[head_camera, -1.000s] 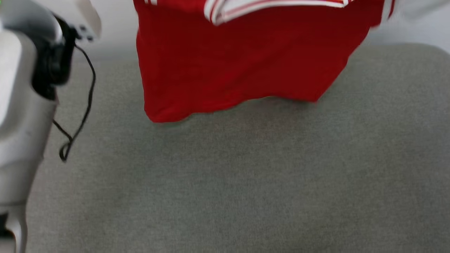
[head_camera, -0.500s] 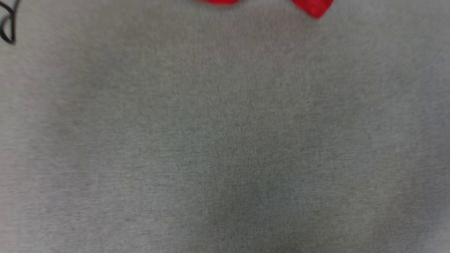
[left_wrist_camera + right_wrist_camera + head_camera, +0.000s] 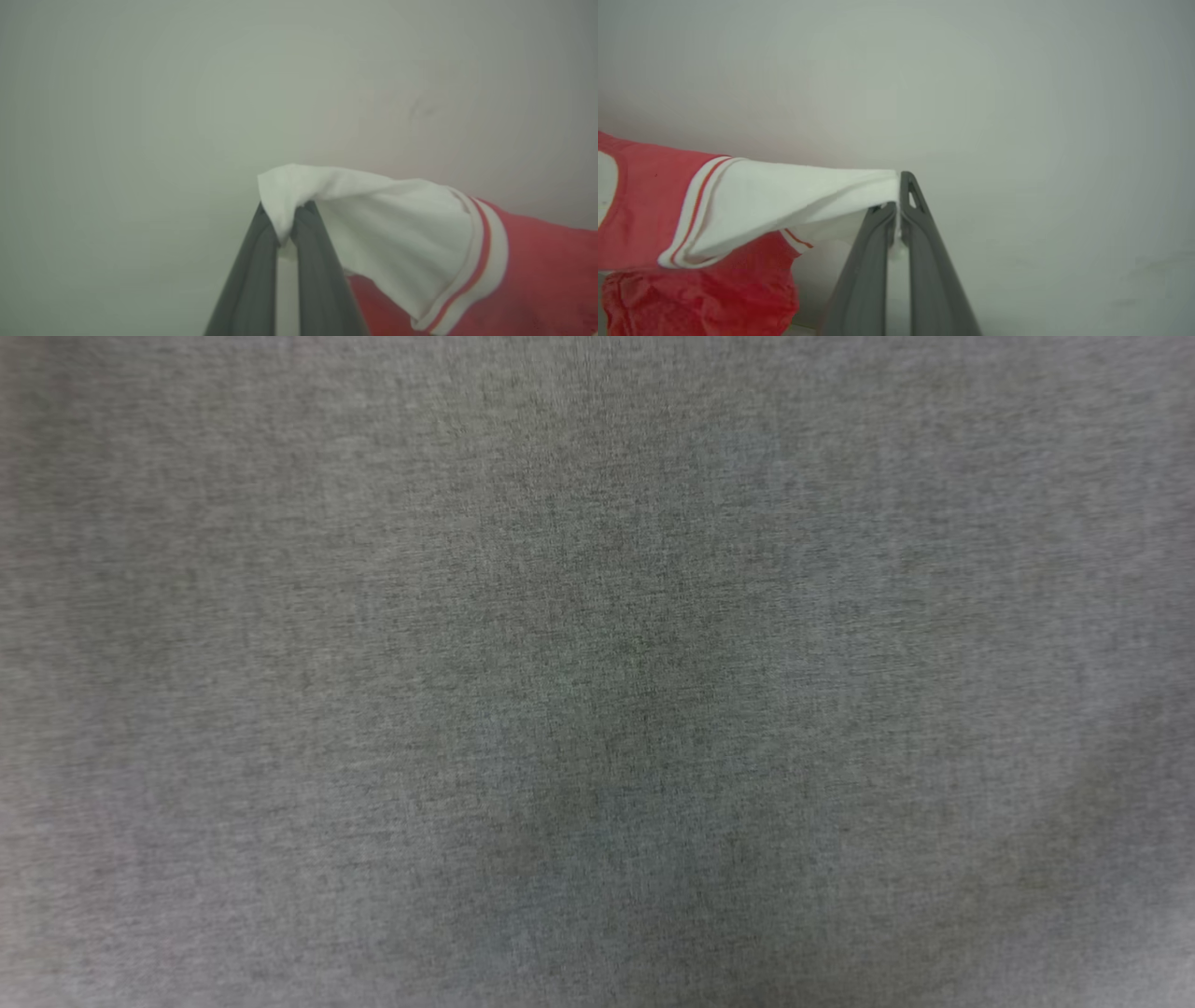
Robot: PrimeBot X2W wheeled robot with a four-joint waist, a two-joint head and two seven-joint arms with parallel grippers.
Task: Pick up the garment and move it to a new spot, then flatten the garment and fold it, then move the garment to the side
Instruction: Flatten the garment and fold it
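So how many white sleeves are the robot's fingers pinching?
2. One white sleeve is pinched in the left gripper, the other sleeve in the right gripper; both belong to the red garment.

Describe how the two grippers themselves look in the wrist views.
The left gripper has two long, smooth, dark grey fingers tapering to narrow tips. The right gripper matches in colour and shape; one finger has a small elongated slot near its tip.
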